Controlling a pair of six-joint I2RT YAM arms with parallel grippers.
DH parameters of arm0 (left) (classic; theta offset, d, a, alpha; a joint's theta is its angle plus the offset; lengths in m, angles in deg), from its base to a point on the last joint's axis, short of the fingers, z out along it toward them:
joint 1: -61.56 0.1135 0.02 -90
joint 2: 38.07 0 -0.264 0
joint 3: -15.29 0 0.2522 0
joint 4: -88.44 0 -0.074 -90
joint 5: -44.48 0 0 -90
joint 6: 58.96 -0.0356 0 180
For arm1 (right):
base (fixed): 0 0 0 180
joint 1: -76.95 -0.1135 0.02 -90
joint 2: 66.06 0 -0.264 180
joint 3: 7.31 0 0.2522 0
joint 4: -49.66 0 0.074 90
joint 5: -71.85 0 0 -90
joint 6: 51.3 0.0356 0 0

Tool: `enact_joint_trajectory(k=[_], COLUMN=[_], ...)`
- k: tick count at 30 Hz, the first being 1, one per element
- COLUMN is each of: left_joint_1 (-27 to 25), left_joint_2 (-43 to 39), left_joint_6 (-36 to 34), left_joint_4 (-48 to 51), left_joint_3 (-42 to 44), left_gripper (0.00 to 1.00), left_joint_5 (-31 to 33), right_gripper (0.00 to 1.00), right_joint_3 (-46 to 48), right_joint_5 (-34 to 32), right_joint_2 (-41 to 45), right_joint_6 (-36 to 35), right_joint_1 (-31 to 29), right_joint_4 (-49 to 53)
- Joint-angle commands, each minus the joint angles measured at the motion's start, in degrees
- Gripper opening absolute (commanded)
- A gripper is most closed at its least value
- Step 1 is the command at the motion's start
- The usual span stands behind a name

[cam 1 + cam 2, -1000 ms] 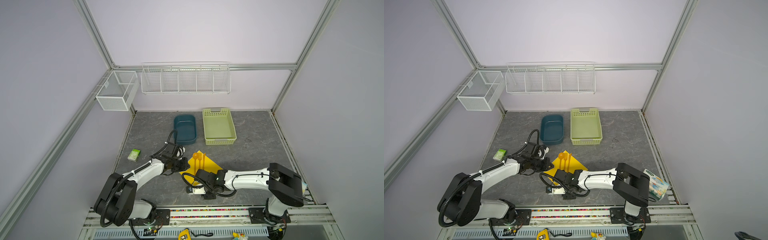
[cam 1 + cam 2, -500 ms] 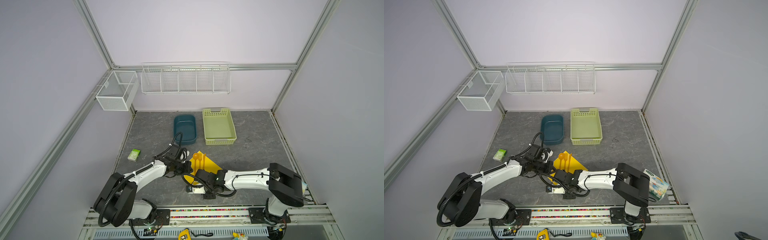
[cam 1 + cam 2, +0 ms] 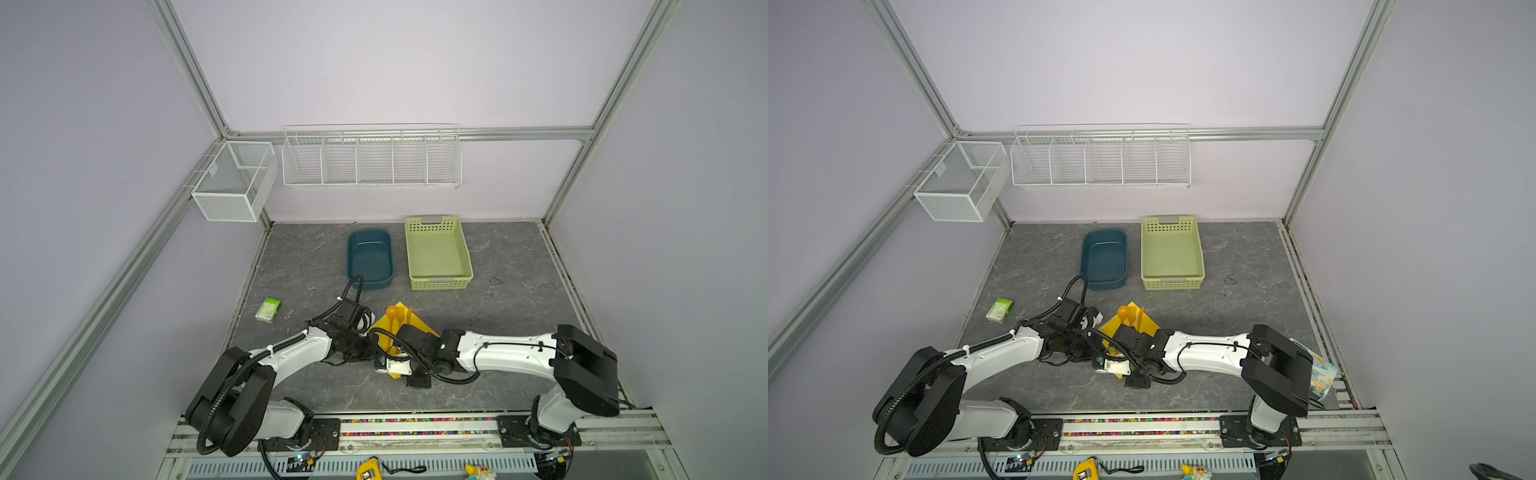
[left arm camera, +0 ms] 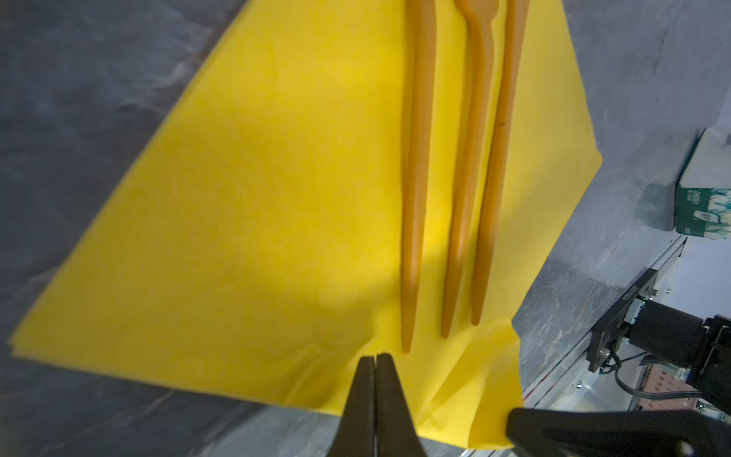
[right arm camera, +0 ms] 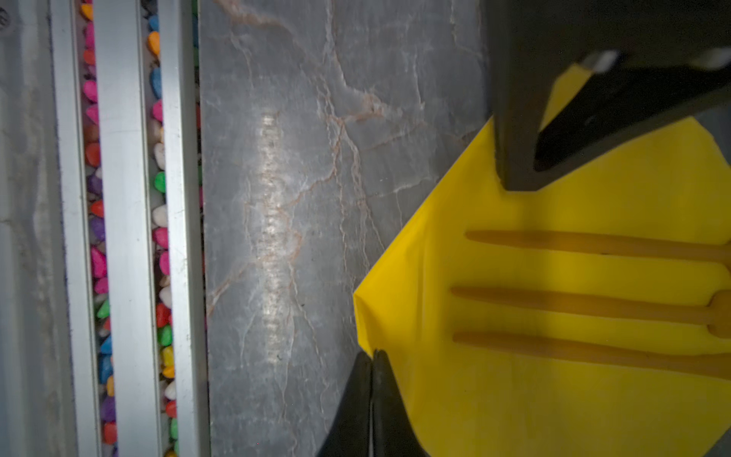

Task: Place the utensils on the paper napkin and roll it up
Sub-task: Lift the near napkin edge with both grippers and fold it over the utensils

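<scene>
Ahead of left claw (image 4: 374,358): three slim orange-brown utensils (image 4: 414,198) are lying lengthwise on the thin yellow paper napkin (image 4: 237,198).
Both claws: I am pinching the napkin's near edge, right claw (image 5: 372,354) at its corner.

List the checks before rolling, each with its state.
1. All three utensils lying on the napkin: ok.
2. Left gripper shut on the napkin by the handle tips, paper creased there: ok.
3. Right gripper shut on the napkin edge: ok.
4. Napkin's far corner reaches past the spoon: cannot tell.
5. Bin and basket apart from the napkin: ok.
</scene>
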Motion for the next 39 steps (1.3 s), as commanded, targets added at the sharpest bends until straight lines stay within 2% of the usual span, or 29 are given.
enact_joint_trajectory(k=[1, 39], left_joint_1=[-0.11, -0.10], left_joint_2=[0.03, 0.21], left_joint_6=[-0.56, -0.57], left_joint_4=[0.23, 0.71], left_joint_3=[1.04, 3.22], left_gripper=[0.00, 0.00], left_joint_5=[-0.03, 1.11], right_gripper=[0.07, 0.07], right_joint_3=[-1.77, -8.84], right_joint_5=[1.50, 1.06], right_joint_2=[1.01, -8.34], right_joint_6=[1.44, 7.47], right_joint_1=[1.64, 10.32], right_joint_4=[1.10, 0.31])
